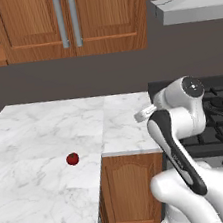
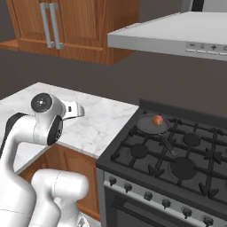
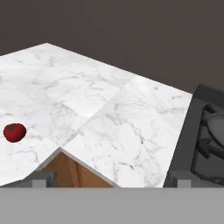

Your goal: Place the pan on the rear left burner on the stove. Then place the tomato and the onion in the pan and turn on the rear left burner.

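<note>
One tomato (image 1: 72,159), one onion (image 2: 157,120) and one pan (image 2: 152,124) are out; the tomato is a small glossy dark red ball with a dark stem spot, lying alone on the white marble desk (image 1: 42,139) close to its inner corner edge, where the L-shaped top turns above the wooden cabinet, well apart from the stove (image 2: 177,155); the pan is shallow, round and dark grey, sitting on the rear left burner (image 2: 148,128) at the stove's back left corner, its short dark handle pointing toward the middle of the grates; the onion, an orange-brown ball, rests inside the pan near its far rim; the arm's hand hangs over the desk strip just left of the stove, and the fingers (image 3: 109,179) stand wide apart, their two tips at opposite sides of the hand view with nothing between them; from the hand view the tomato sits at the left, toward the desk's near edge.
</note>
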